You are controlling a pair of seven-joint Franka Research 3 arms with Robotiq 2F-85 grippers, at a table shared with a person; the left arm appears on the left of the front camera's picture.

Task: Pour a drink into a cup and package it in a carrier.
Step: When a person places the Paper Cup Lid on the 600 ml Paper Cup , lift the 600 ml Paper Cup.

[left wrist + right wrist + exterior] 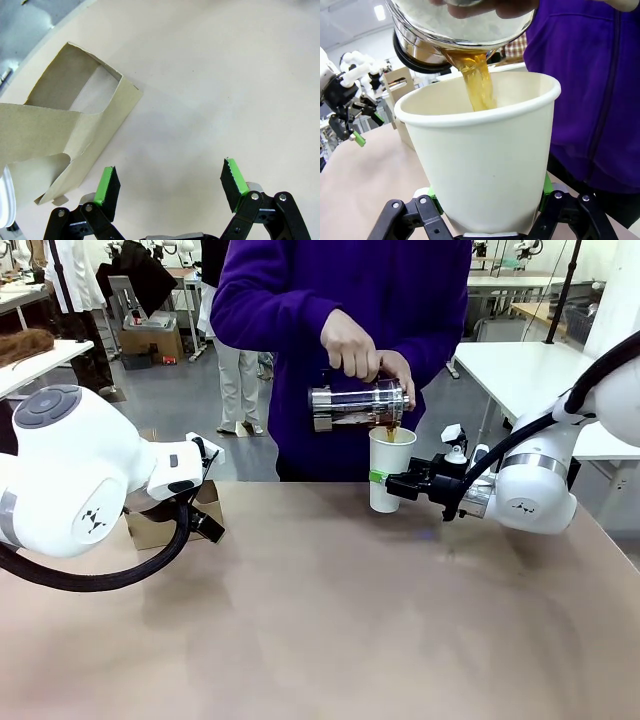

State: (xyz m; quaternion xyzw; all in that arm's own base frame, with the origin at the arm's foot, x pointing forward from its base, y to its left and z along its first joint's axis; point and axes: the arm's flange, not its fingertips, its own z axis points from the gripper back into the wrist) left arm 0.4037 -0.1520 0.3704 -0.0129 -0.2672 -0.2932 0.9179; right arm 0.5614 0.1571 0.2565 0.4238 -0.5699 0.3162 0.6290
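Broadly, underneath it all, a tan table (320, 640), shared with a person (300, 300) in a purple top standing at the far edge. Coming in from the left, a white left arm (70, 480), hanging low above the table's left part. From the right, a white right arm (535, 490), reaching in toward the middle of the far side.

On the table, just behind the left arm, a brown cardboard carrier (65, 130), partly hidden in the front view. In the left wrist view, lying off to one side of the fingers, untouched by them.

Held in the person's hands (350, 345), a clear glass jug (355, 403) with a metal band, tipped onto its side, lip down over the cup. Upright at the table's far side, right below that lip, a tall white paper cup (390, 465), open-topped.

Clamped around the cup's lower half, the right gripper (490, 192), green pads pressed against opposite sides of the paper wall. Spread wide over bare table beside the carrier, the left gripper (171, 180), nothing between its jaws.

Smallest of all, a thin stream of drink (479, 82), falling from the jug into the cup's mouth, amber-brown in the right wrist view.
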